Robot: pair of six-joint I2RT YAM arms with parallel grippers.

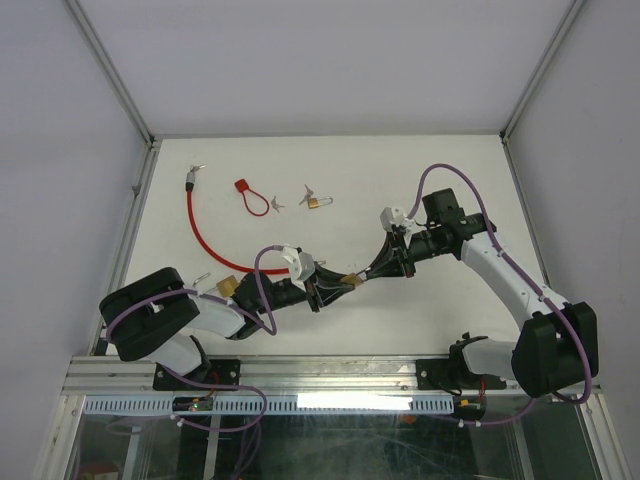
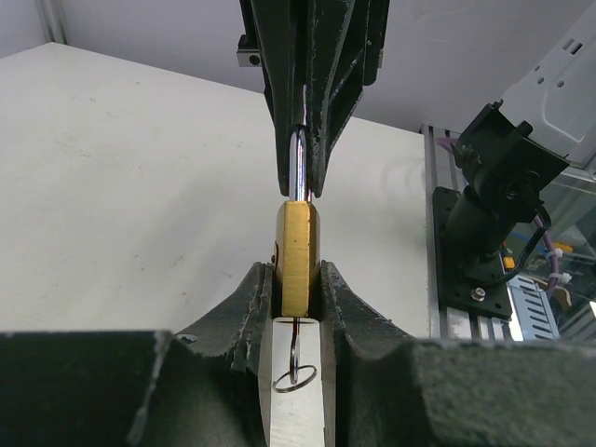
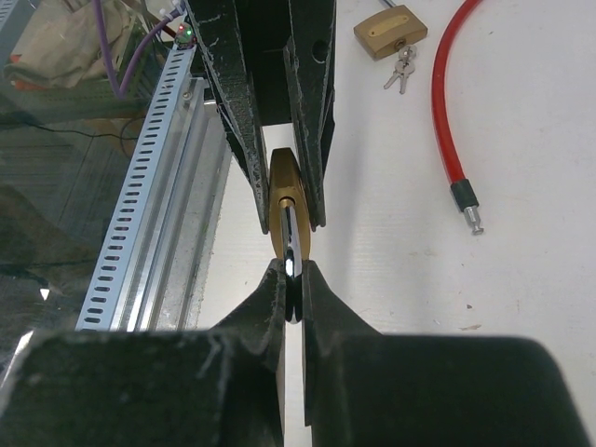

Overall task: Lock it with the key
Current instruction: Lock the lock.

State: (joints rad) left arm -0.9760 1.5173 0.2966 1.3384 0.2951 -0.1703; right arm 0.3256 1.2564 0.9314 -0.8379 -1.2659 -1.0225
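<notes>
A brass padlock [image 1: 350,279] hangs above the table between my two grippers. My left gripper [image 2: 296,279] is shut on the brass body [image 2: 297,251]. A thin key ring [image 2: 296,377] with a key seen edge-on hangs from the body's underside, between the left fingers. My right gripper [image 3: 292,279] is shut on the padlock's chrome shackle [image 3: 291,244]. It comes in from the opposite side and shows in the left wrist view [image 2: 303,182] above the body. In the top view the left gripper [image 1: 335,284] and the right gripper [image 1: 372,272] meet tip to tip.
A red cable lock [image 1: 205,235] curves across the left of the table. A second brass padlock [image 1: 227,286] with keys lies near the left arm, also in the right wrist view [image 3: 389,33]. A small red padlock [image 1: 245,193] and a small brass padlock [image 1: 315,202] lie farther back.
</notes>
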